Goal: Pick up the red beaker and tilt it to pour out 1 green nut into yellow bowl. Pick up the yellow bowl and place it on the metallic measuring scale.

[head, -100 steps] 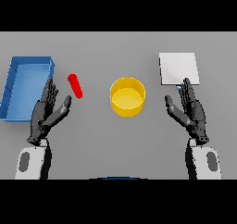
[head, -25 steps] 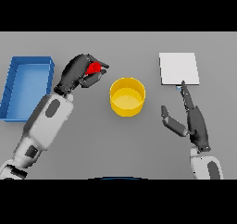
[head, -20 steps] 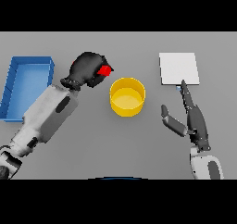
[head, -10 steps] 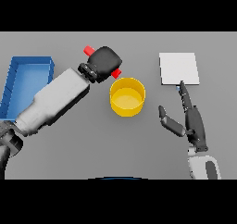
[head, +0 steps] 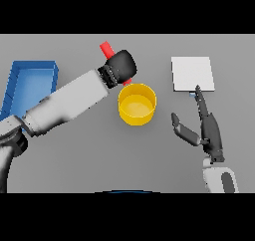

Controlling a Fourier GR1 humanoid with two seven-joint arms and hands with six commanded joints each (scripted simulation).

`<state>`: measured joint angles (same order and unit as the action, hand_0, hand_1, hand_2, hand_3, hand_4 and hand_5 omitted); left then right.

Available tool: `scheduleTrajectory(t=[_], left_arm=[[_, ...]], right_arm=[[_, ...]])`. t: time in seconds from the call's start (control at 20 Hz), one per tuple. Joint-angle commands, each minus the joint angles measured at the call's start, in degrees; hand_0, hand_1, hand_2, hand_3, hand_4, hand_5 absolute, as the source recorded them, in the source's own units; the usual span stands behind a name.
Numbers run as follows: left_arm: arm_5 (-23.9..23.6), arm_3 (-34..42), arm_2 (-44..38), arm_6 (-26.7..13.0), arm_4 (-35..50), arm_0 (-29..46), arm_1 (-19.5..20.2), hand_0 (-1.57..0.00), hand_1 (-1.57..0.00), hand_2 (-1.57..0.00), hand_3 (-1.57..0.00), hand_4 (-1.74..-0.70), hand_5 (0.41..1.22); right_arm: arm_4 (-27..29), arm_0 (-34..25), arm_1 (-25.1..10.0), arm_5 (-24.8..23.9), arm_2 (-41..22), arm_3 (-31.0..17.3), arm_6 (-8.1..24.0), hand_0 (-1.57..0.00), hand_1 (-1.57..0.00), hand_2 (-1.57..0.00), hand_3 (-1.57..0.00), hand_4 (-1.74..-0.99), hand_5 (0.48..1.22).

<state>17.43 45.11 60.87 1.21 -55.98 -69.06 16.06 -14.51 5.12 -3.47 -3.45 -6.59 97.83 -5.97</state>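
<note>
The slim red cylindrical beaker (head: 106,49) is off the grey table (head: 74,155), clenched in the dark left hand (head: 121,67), whose fingers are curled round its middle so that only its two ends show: one red end sticks out up and to the left of the fist, and a small red tip peeks out at the fist's lower right, right at the far rim of the round yellow bowl (head: 137,103). The beaker lies tilted, its lower end towards the bowl; whether that end touches the rim or hangs just above it is hard to judge from this angle. The bowl stands upright near the middle of the table, and its inside looks plain yellow. The white and grey left arm reaches in from the lower left edge across the table to the fist. At the table's left edge sits the blue rectangular open tray (head: 30,83), partly covered by that arm. Towards the far right lies the flat, pale metallic square measuring scale (head: 192,73). The right hand (head: 206,128) shows near the right front of the table, fingers straight and released, thumb spread towards the bowl, a fingertip just at the scale's near edge.
</note>
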Motion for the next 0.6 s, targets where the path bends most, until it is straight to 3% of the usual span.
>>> scheduleTrajectory(t=[0.0,0.25,0.55], left_arm=[[-0.28,-0.65,1.38,0.39,-0.93,-0.80,-0.63,-1.57,-1.57,-1.57,-1.57,-1.73,1.220],[-2.12,-3.01,8.98,2.14,-5.64,-4.71,-2.44,-1.57,-1.57,-1.57,-1.57,-1.74,1.221],[-3.20,-5.67,15.46,3.05,-8.47,-7.96,-4.60,-1.57,-1.57,-1.57,-1.57,-1.73,1.221]], right_arm=[[-0.13,-0.12,0.71,-0.20,-0.36,-0.26,0.67,0.00,0.00,0.00,0.00,-1.179,0.635],[0.91,0.10,0.36,0.11,0.32,0.60,1.00,0.00,0.00,0.00,0.00,-1.164,0.625],[-2.07,0.89,1.23,-1.41,-1.24,0.67,0.75,0.00,0.00,0.00,0.00,-1.161,0.634]])
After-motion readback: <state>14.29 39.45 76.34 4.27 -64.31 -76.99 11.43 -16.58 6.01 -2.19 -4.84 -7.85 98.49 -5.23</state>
